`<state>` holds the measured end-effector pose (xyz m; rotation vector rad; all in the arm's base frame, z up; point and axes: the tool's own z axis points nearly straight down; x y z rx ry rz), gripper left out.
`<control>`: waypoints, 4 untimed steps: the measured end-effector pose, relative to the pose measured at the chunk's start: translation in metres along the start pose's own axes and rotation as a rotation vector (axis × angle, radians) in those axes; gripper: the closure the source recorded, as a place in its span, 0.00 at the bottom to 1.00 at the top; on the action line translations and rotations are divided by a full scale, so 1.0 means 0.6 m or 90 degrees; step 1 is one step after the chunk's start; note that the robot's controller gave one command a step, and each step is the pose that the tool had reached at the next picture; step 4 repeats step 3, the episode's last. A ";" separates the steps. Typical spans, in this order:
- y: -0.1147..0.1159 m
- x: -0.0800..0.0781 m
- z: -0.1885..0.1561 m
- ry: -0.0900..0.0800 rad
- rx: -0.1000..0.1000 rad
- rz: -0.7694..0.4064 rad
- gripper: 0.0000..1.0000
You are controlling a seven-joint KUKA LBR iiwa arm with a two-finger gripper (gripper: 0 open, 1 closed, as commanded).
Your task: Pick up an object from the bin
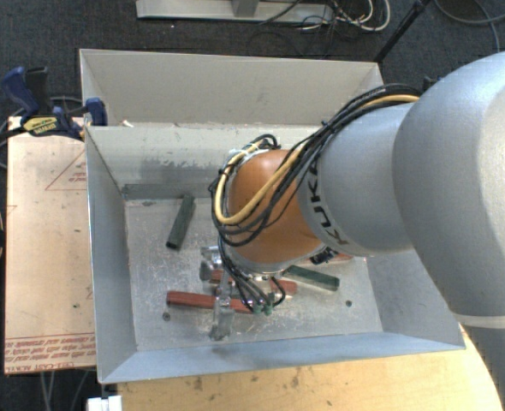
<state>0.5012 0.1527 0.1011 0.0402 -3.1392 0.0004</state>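
Furthest left on the floor of the bin lies a dark green bar. It is tilted, near the back wall and well apart from me, and I am nowhere near it.

Next comes a red-brown bar, lying almost flat along the front part of the floor. Its left end is free and its right end runs under my wrist. My jaws are down at this bar, low in the bin and close to the front wall, touching it or just beside it. The hardware and cables around them hide the tips, so I cannot tell whether they are spread, pressed together or pinching the bar.

Above them sits my orange cover with its looped cables. To its right a second green bar pokes out from under my arm, flat on the floor.

As I judge it, the reach into the bin is done and I am at grasp height. Nothing is lifted yet, since all the bars are on the floor. A sure grip, the lift and the carry clear of the bin remain.
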 end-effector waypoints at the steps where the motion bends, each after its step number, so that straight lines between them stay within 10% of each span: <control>1: -0.033 -0.010 -0.008 -0.002 -0.001 0.049 0.00; 2: -0.064 -0.016 0.028 -0.002 0.000 0.057 0.00; 3: -0.113 -0.034 0.043 -0.006 -0.007 0.127 1.00; 4: -0.113 -0.034 0.043 -0.006 -0.007 0.127 1.00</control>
